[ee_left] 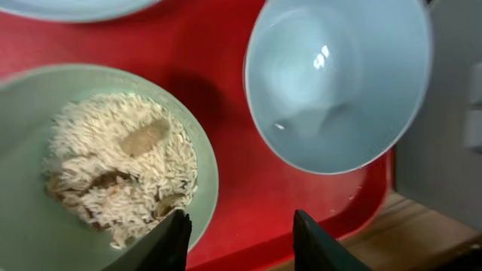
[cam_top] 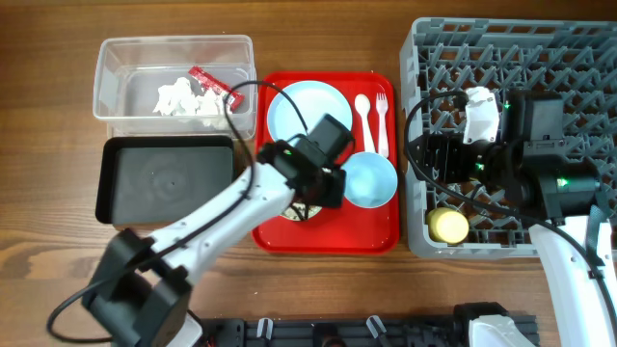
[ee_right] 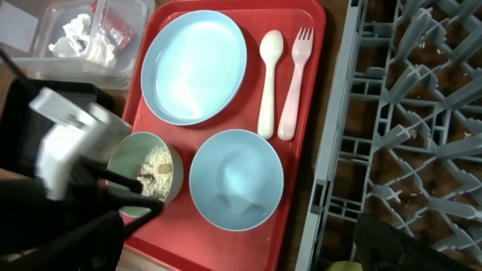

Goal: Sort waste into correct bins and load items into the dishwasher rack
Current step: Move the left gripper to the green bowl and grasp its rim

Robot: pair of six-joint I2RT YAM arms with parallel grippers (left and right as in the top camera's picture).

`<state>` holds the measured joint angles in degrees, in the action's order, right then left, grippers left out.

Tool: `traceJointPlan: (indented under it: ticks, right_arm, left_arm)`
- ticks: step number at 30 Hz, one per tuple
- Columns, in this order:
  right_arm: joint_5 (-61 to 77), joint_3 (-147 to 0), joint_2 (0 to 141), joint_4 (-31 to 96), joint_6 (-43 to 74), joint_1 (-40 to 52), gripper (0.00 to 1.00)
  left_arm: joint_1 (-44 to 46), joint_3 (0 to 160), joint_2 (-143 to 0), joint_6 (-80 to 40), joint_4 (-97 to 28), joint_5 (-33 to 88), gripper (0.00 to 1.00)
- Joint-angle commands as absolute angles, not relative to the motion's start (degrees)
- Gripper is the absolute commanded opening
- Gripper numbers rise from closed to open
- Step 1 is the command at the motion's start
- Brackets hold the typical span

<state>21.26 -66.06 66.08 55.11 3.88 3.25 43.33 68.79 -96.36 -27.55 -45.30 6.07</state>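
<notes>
My left gripper [cam_top: 313, 193] [ee_left: 239, 239] hangs open over the red tray, one finger [ee_left: 172, 239] just inside the rim of the pale green bowl [ee_left: 22, 98] [ee_right: 124, 162], the other over bare tray. The bowl holds rice-like food scraps [ee_left: 120, 158] [ee_right: 157, 177] and is hidden under the arm in the overhead view. Beside it sits the empty light blue bowl [cam_top: 371, 180] [ee_left: 339, 75]. The blue plate [cam_top: 307, 111], spoon [cam_top: 363, 114] and fork [cam_top: 382, 116] lie behind. My right gripper [cam_top: 434, 159] stands open and empty over the grey dishwasher rack [cam_top: 424, 58].
The clear tub [cam_top: 106, 67] at the far left holds white tissue [cam_top: 183, 98] and a red wrapper [cam_top: 212, 82]. The black tray [cam_top: 164, 178] sits in front of it. A yellow round thing [cam_top: 448, 225] lies in the rack's near corner. The red tray [cam_top: 328, 236] lies between bins and rack.
</notes>
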Motion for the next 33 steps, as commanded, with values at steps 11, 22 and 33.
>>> traceJointPlan:
  ticks: [11, 22, 33]
  right_arm:
    - [22.6, -67.2, 66.3, 56.9, 5.0, 3.6, 1.0]
    - [22.6, -67.2, 66.3, 56.9, 4.9, 3.6, 1.0]
    - [22.6, -67.2, 66.3, 56.9, 4.9, 3.6, 1.0]
  left_arm:
    - [47.8, 68.1, -103.3, -20.8, -44.4, -8.1, 0.46]
    - [48.5, 68.1, -105.5, -12.1, -43.2, -6.5, 0.18]
    - [48.5, 67.3, -105.8, -12.4, -40.6, -6.5, 0.13]
